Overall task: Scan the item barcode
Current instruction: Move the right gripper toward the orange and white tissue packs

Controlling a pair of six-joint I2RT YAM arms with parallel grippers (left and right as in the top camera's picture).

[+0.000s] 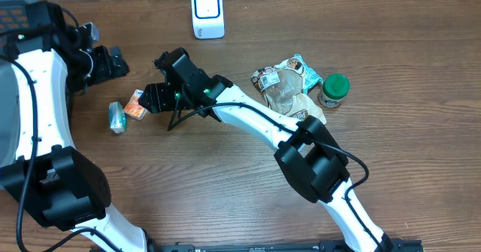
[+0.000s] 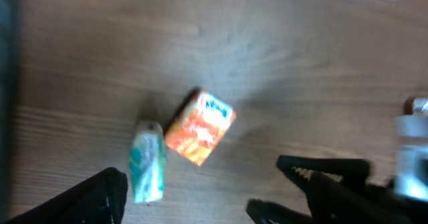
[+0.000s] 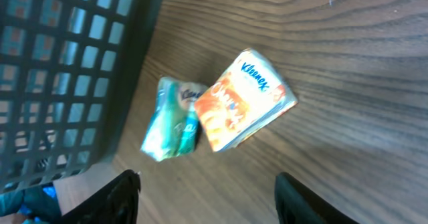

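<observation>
A: Right gripper (image 3: pixel 207 181) is hovering just above the orange tissue pack (image 3: pixel 244 110). Jaws are standing wide with nothing between them.

B: Where is the pack sitting?

A: It's lying flat on the table (image 1: pixel 225 184), touching the teal pack (image 3: pixel 172 127), near the grey basket (image 3: pixel 67 70). The scanner (image 1: pixel 207 11) is well apart, up at the far edge.

B: And the left gripper (image 2: pixel 197 184)?

A: It's gaping too, empty, looking down on the same two packs.

B: Grip advice?

A: I'm thinking of pinching across the orange pack's short sides, clear of the teal one so it isn't getting dragged along. The wrap looks soft, so go for a light squeeze. I'm not seeing a barcode on the top face, so it's probably underneath. Turn that face toward the scanner window.

B: Any readable text?

A: "Kleenex" is showing in blue on the orange pack. The teal pack's script looks similar, but I can't confirm. The scanner's marking is too small to read.
</observation>
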